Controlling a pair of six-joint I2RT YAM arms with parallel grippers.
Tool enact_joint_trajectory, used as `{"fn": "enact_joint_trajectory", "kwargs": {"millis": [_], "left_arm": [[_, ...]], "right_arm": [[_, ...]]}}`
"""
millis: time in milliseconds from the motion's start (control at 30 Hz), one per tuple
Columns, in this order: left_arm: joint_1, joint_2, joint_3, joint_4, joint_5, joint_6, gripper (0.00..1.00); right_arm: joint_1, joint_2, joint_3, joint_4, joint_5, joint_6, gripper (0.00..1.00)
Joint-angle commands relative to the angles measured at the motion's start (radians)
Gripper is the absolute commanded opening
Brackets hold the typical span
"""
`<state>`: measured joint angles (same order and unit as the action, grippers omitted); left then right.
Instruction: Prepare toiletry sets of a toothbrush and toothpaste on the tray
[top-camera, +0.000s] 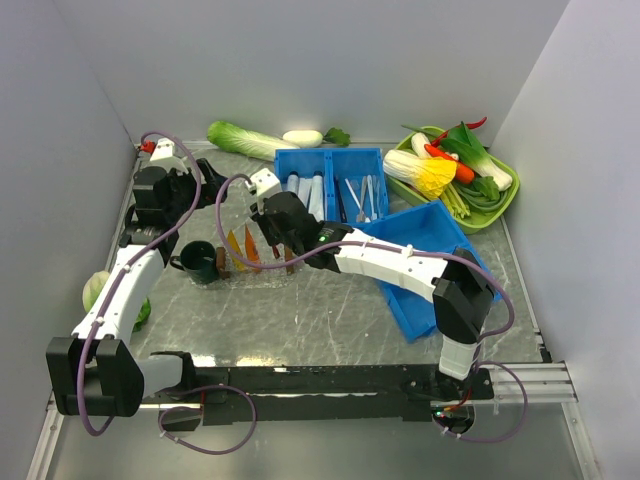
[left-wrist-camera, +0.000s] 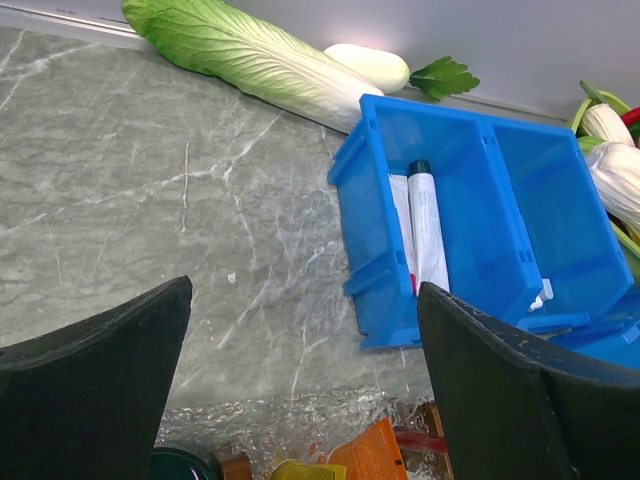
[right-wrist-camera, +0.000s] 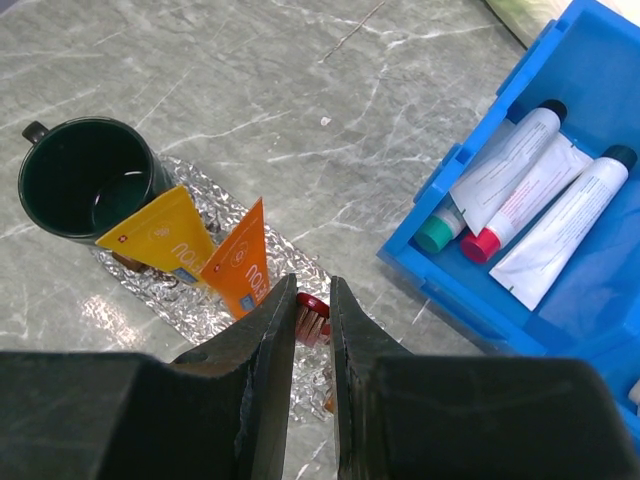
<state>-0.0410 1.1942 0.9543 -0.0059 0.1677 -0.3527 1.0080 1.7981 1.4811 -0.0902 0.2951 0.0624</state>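
Toothbrush (right-wrist-camera: 312, 320) gripped over tray (right-wrist-camera: 130, 287), blue bin (right-wrist-camera: 452, 268) — near

A dark green mug (top-camera: 197, 262) stands upright on the grey marbled worktop (top-camera: 300, 325), handle to the left. Behind it sits a divided blue bin (top-camera: 330, 160); its left compartment holds white tubes (right-wrist-camera: 520, 180) with black, green and red caps. A larger blue bin (top-camera: 412, 312) lies just beside it, on the right. Along the back wall lie a cabbage (top-camera: 245, 140), a white radish (top-camera: 302, 138) and a leaf (top-camera: 337, 135). At far right, a green dish (top-camera: 508, 205) is heaped with vegetables (top-camera: 435, 172).
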Motion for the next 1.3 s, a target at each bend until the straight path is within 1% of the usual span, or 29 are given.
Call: {"fn": "enact_joint_trajectory", "kwargs": {"millis": [0, 233, 367, 433, 500, 567, 633, 667, 800, 900, 967, 1100, 1267], "left_arm": [[-0.005, 0.001, 0.044, 0.024, 0.004, 0.008, 0.99], [-0.005, 0.045, 0.063, -0.014, -0.053, 0.034, 0.99], [-0.007, 0.105, 0.121, -0.034, -0.076, 0.020, 0.99], [-0.007, 0.136, 0.135, -0.017, -0.105, 0.009, 0.99], [-0.008, 0.163, 0.162, 0.026, -0.141, 0.020, 0.99], [-0.008, 0.197, 0.213, 0.021, -0.164, 0.040, 0.99], [-0.007, 0.208, 0.227, 0.030, -0.163, 0.053, 0.99], [-0.007, 0.205, 0.213, 0.043, -0.204, 0.063, 0.99], [-0.007, 0.177, 0.167, 0.096, -0.237, 0.081, 0.98], [-0.007, 0.165, 0.162, 0.089, -0.218, 0.095, 0.98], [-0.007, 0.134, 0.140, 0.090, -0.221, 0.101, 0.97], [-0.005, 0.078, 0.081, 0.078, -0.203, 0.090, 0.96], [-0.005, 0.015, 0.038, 0.009, -0.122, 0.077, 0.96]], "right_arm": [[0.003, -0.019, 0.030, 0.006, -0.013, 0.034, 0.00], [-0.037, -0.060, 0.004, -0.003, -0.099, 0.050, 0.00], [-0.112, -0.088, 0.024, -0.013, -0.181, 0.073, 0.00], [-0.134, -0.095, 0.045, -0.011, -0.206, 0.056, 0.00], [-0.167, -0.082, 0.077, -0.064, -0.237, 0.048, 0.00], [-0.189, -0.071, 0.126, -0.106, -0.269, 0.053, 0.00], [-0.203, -0.068, 0.146, -0.144, -0.269, 0.037, 0.00], [-0.203, -0.068, 0.153, -0.155, -0.266, 0.031, 0.00], [-0.203, -0.063, 0.182, -0.168, -0.287, 0.042, 0.00], [-0.203, -0.052, 0.209, -0.177, -0.289, 0.042, 0.00], [-0.201, -0.054, 0.200, -0.154, -0.318, 0.040, 0.00], [-0.174, -0.083, 0.141, -0.105, -0.321, 0.010, 0.00], [-0.118, -0.097, 0.042, -0.008, -0.258, -0.038, 0.00]]}}
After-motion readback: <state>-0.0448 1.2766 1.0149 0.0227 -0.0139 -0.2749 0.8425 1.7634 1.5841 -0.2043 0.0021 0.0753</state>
